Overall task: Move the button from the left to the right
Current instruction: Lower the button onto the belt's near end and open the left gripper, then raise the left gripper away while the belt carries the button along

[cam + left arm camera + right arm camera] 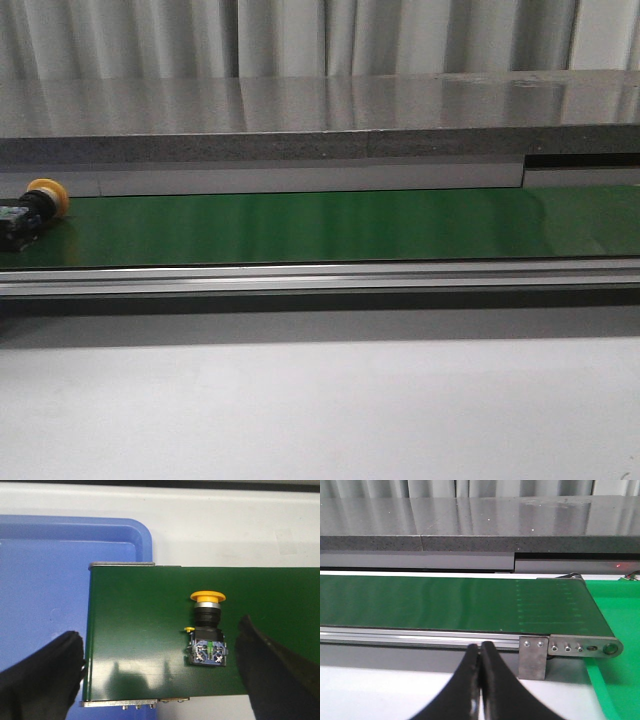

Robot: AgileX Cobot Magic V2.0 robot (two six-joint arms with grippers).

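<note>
the button [32, 212] lay on its side at the far left end of the green belt [330, 225], near the belt's end edge and the blue tray [45, 575] beyond it. the left gripper [165, 672] stood wide apart, well above the button without touching. the right gripper [480, 680] was pressed closed on nothing, short of the belt's near rail [420, 637]. belt surface rightward lay bare.

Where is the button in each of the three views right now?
Front view: the button lies at the far left edge, on the green conveyor belt.
Left wrist view: it lies on its side on the belt, near the belt's end, below the open left gripper's fingers but untouched.
Right wrist view: not in it; only bare belt and the shut right gripper.
Shared landmark: the green conveyor belt.
</note>
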